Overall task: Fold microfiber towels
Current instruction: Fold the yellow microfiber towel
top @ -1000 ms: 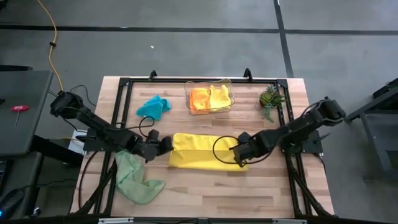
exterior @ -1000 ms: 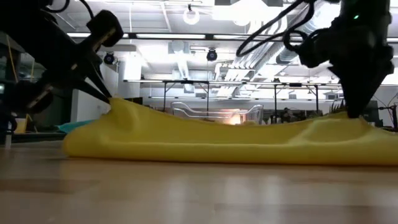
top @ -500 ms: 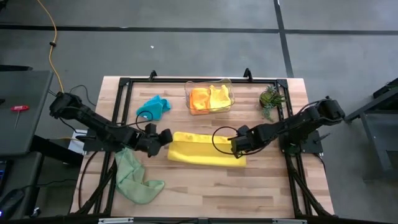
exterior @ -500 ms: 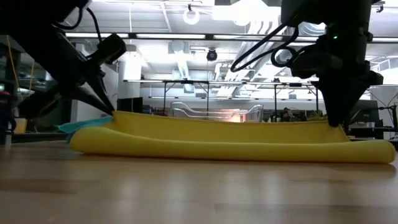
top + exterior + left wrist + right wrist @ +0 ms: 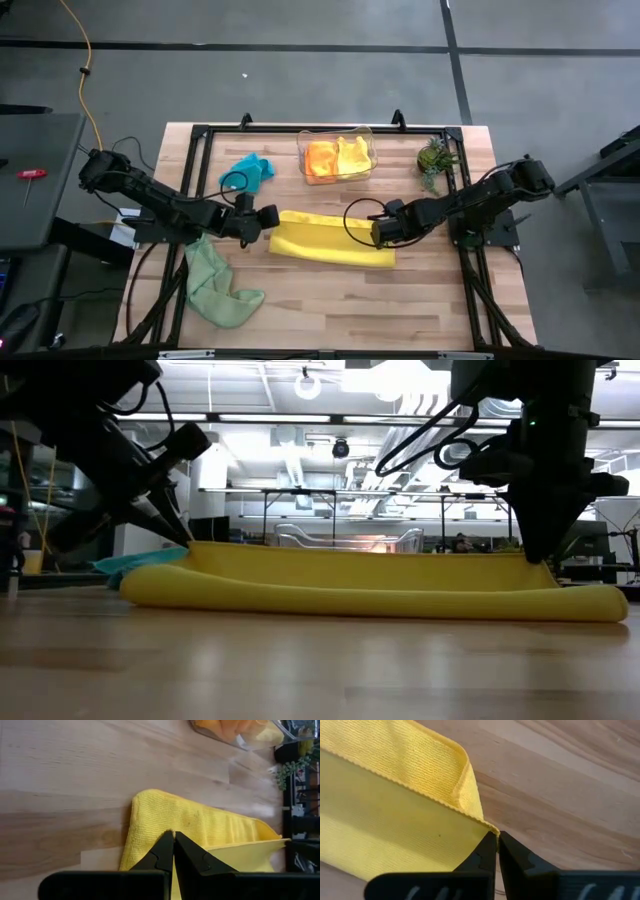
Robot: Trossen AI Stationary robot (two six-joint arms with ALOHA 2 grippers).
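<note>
We are working mid-fold on the yellow towel [image 5: 330,238] lying mid-table, already doubled into a long band. Our left gripper [image 5: 266,218] is pinching the band's left end, fingers pressed together on the cloth edge. Our right gripper [image 5: 379,232] is pinching the right end the same way, fingers [image 5: 487,851] closed on the corner of the upper layer. In the low view the top layer is still held up off the lower one, its edge raised between the grippers.

Judging the next move: we are probably needing to let go of both corners once the layer is lying square, then take one short end for the cross fold.

We are counting five towels:
- two yellow: the one in hand, and one [image 5: 353,154] in the bin [image 5: 338,133]
- one orange [image 5: 321,159], in the bin
- one teal [image 5: 247,170], loose behind the left gripper
- one green [image 5: 212,285], crumpled near the front left

One plant [image 5: 434,158] is standing at the back right.
</note>
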